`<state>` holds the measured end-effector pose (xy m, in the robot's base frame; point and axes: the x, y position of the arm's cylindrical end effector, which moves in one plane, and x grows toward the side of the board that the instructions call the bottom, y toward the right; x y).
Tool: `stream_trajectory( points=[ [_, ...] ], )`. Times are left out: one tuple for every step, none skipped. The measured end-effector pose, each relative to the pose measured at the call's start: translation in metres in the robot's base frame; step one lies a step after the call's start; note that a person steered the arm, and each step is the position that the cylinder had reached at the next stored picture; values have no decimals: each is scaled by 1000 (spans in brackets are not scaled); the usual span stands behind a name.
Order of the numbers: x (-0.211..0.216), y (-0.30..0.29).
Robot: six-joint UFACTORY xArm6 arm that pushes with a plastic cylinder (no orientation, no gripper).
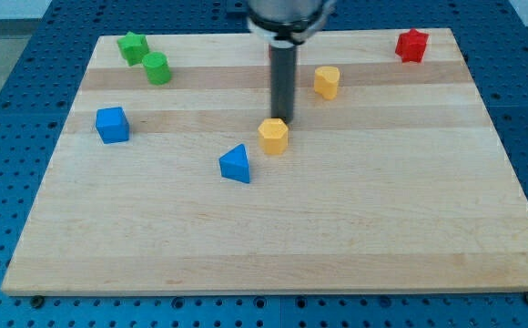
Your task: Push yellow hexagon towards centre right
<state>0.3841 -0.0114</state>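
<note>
The bench (273, 237) carried eight blocks. The yellow hexagon (273, 136) sat just above the frame's centre. A blue triangle (236, 164) lay near it to the lower left, a blue cube (112, 124) at mid left. A green star (133, 46) and green cylinder (157, 68) stood close together at upper left. A second yellow block (327, 81) lay up and to the hexagon's right; a red star (411, 44) occupied the upper right corner. The board to the hexagon's right carried no blocks. The arm had no claw, so no opening could be reported. My tip (281, 121) stood at the hexagon's upper edge, apparently touching.
</note>
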Motion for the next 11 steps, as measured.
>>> stream_trajectory(
  points=[
    [1,-42],
    [25,-57],
    [31,-36],
    [31,-7],
    [34,28],
    [61,36],
    [82,53],
    [81,87],
    [72,126],
    [62,161],
    [57,186]
  ],
)
